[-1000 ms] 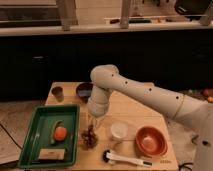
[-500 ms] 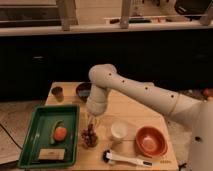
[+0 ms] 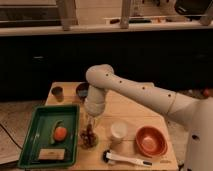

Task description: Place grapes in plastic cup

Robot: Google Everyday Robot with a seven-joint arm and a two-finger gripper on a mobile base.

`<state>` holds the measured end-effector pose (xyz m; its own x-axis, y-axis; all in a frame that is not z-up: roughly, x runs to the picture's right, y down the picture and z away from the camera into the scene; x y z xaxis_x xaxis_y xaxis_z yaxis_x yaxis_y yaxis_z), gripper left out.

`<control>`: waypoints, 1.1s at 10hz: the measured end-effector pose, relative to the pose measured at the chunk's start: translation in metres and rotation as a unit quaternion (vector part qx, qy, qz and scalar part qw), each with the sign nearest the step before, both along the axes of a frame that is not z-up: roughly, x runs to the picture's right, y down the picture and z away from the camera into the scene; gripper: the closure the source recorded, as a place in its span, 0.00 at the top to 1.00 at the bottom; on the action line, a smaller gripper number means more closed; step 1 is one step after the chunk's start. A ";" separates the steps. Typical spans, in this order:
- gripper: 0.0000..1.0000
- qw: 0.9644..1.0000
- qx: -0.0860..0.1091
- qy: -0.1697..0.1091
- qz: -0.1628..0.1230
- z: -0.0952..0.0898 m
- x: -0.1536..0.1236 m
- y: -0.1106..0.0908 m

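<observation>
The gripper [image 3: 90,126], fingers state untellable, hangs directly over the dark reddish-purple grapes [image 3: 90,138], apparently needing a straight, centred descent.

White rounded arm [image 3: 135,92], dark dots; pincer [image 3: 90,125] below.

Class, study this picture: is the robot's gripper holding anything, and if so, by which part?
It cannot be told. The gripper hangs right above the grapes, beside the green tray, but a hold is not visible from this view.
</observation>
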<state>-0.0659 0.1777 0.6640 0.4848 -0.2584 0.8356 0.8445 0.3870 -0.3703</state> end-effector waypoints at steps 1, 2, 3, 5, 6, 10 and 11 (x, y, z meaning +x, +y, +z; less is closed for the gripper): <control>0.61 1.000 0.003 -0.002 -0.002 0.000 -0.001 0.000; 0.69 1.000 0.004 -0.003 -0.003 0.000 -0.002 -0.001; 0.76 1.000 0.005 -0.004 -0.003 0.000 -0.002 -0.001; 0.80 1.000 0.005 -0.007 -0.005 0.000 -0.003 -0.001; 0.80 1.000 0.004 -0.009 -0.006 0.000 -0.003 -0.001; 0.80 1.000 0.005 -0.013 -0.008 -0.001 -0.002 -0.002; 0.80 1.000 0.006 -0.015 -0.010 -0.002 -0.002 -0.002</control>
